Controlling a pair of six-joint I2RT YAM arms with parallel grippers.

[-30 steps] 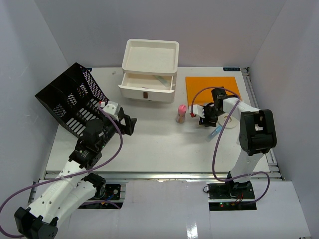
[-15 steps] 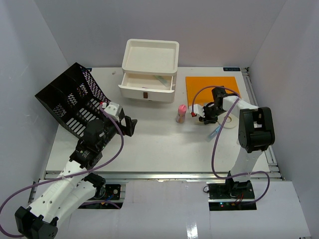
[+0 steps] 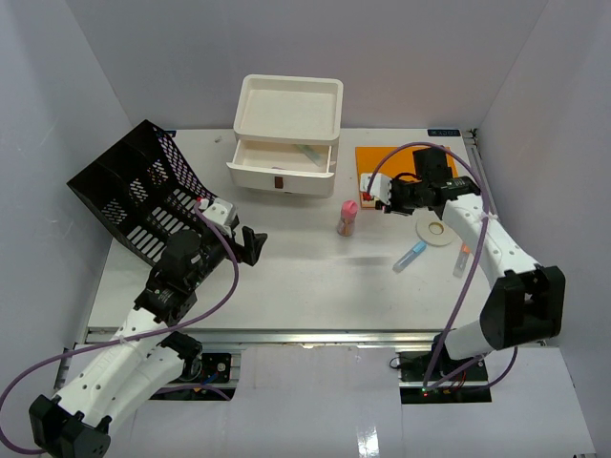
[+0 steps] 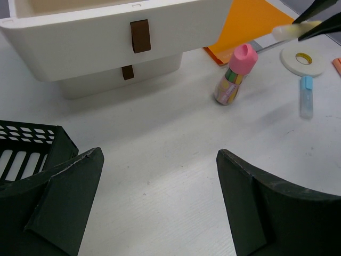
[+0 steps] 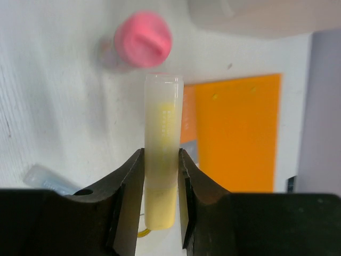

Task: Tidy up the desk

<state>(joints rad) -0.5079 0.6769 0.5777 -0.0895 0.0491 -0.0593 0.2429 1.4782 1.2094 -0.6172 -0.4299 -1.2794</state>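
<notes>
The desk point(image 3: 296, 277) is a white tabletop. My right gripper point(image 3: 375, 198) is shut on a pale yellow tube with a clear cap point(image 5: 162, 106) and holds it above the desk, between the pink-capped bottle point(image 3: 347, 218) and the orange pad point(image 3: 420, 167). In the right wrist view the gripper point(image 5: 161, 154) has both jaws pressed against the tube's sides. The tube's tip shows in the left wrist view point(image 4: 290, 31). My left gripper point(image 3: 246, 243) is open and empty over bare desk, also seen in its own view point(image 4: 160, 181).
A white drawer box point(image 3: 286, 134) with its top drawer open stands at the back. A tilted black mesh rack point(image 3: 134, 191) is at the left. A white tape roll point(image 3: 436, 230), a blue pen point(image 3: 410, 255) and a small orange item point(image 3: 462, 260) lie at the right.
My right gripper has risen off the desk near the tape roll and moved back and left with the yellow tube. The left arm has barely moved.
</notes>
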